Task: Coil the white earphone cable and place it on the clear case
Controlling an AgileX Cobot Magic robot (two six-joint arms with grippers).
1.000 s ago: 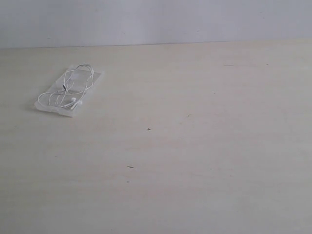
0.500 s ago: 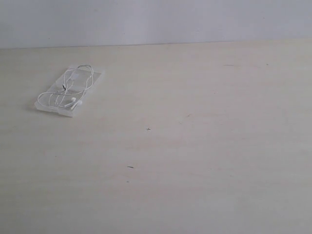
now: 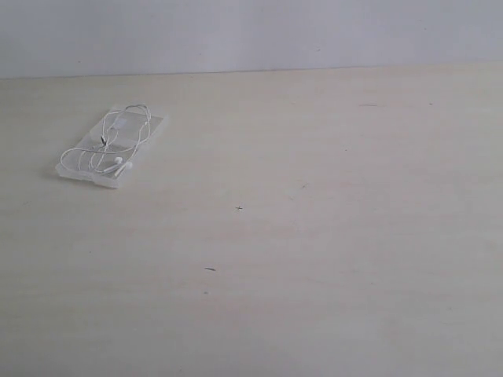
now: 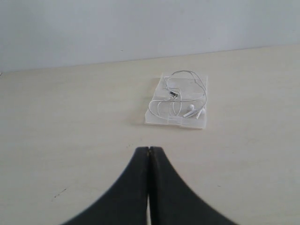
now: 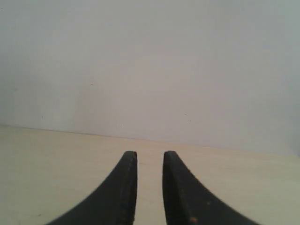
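Note:
The white earphone cable (image 3: 118, 145) lies in loose loops on top of the clear case (image 3: 75, 168), at the far left of the table in the exterior view. The left wrist view shows the same cable (image 4: 185, 93) coiled on the case (image 4: 161, 119), with the earbuds resting near one edge. My left gripper (image 4: 149, 150) is shut with nothing in it, hanging back from the case and apart from it. My right gripper (image 5: 150, 155) stands slightly open and empty, facing the wall over bare table. Neither gripper shows in the exterior view.
The pale wooden table (image 3: 314, 236) runs wide to the right of the case. A grey wall (image 3: 251, 31) rises behind its far edge. A few small dark specks (image 3: 210, 269) mark the tabletop.

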